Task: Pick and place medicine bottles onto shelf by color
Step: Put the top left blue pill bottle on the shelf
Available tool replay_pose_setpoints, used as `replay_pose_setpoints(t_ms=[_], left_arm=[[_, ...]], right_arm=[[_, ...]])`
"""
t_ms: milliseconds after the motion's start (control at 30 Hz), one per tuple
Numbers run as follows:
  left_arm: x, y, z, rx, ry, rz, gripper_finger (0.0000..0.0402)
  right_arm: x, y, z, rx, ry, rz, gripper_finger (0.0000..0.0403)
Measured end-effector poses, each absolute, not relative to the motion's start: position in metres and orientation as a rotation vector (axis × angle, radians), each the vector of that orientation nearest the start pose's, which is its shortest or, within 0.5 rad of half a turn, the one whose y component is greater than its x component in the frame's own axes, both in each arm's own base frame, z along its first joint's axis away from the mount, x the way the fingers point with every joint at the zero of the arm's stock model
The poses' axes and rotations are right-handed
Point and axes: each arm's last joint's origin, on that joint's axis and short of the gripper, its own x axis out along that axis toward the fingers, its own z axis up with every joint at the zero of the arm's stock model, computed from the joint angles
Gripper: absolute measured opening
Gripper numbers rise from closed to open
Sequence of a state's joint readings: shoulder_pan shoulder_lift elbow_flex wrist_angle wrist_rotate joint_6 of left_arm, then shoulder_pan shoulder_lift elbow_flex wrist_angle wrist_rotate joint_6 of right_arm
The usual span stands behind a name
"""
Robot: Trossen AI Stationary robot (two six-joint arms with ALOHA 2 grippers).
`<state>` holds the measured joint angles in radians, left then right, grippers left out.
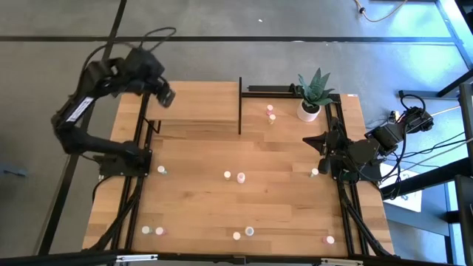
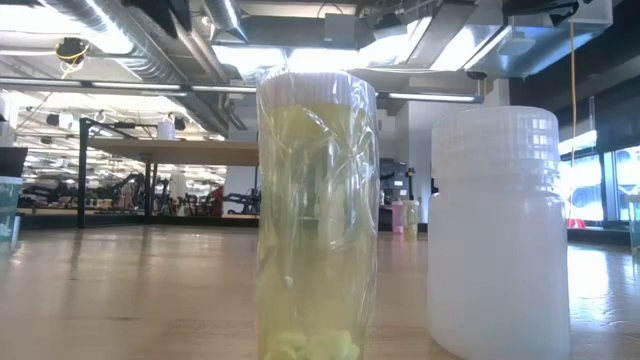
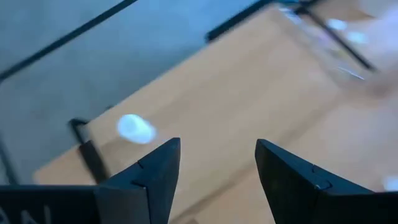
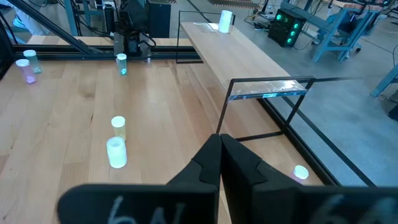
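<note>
Tiny whitish medicine bottles [image 1: 241, 176] dot the surface [image 1: 281, 207]; left hand [image 1: 167, 96] spread at ten o'clock, right hand [image 1: 316, 145] pressed together.

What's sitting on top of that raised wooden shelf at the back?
On the shelf one white bottle stands near its far end. The left gripper hovers over that end, jaws open, hiding the bottle from the high view.

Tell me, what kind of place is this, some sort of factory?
More likely a robotics lab or workshop. A light-wood table carries two dark robot arms, and tiny medicine bottles are scattered on it for practice. Behind it, the low view shows an open hall with ceiling ducts and more workbenches.
</note>
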<state>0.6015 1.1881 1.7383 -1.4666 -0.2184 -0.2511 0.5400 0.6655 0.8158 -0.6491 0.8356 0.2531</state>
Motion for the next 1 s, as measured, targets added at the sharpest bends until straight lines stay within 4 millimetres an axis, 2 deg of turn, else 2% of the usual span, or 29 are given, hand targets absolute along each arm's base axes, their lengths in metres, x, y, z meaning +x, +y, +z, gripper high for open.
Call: replay_pose_setpoints(t_ms=[200, 433, 633, 1000], left_arm=[[0.12, 0.052, 0.456, -0.275, 0.81, 0.632, 0.0201], [0.128, 0.024, 0.442, -0.225, 0.879, 0.361, 0.0201], [0.139, 0.006, 0.419, -0.235, 0.994, 0.196, 0.0201], [0.133, -0.012, 0.362, -0.441, 1.278, 0.177, 0.0201]], right_arm=[[0.116, 0.044, 0.321, -0.07, 0.346, -0.335, 0.0012], [0.116, 0.044, 0.321, -0.07, 0.346, -0.335, 0.0012], [0.116, 0.044, 0.321, -0.069, 0.346, -0.335, 0.0012], [0.116, 0.044, 0.321, -0.07, 0.345, -0.335, 0.0012]])
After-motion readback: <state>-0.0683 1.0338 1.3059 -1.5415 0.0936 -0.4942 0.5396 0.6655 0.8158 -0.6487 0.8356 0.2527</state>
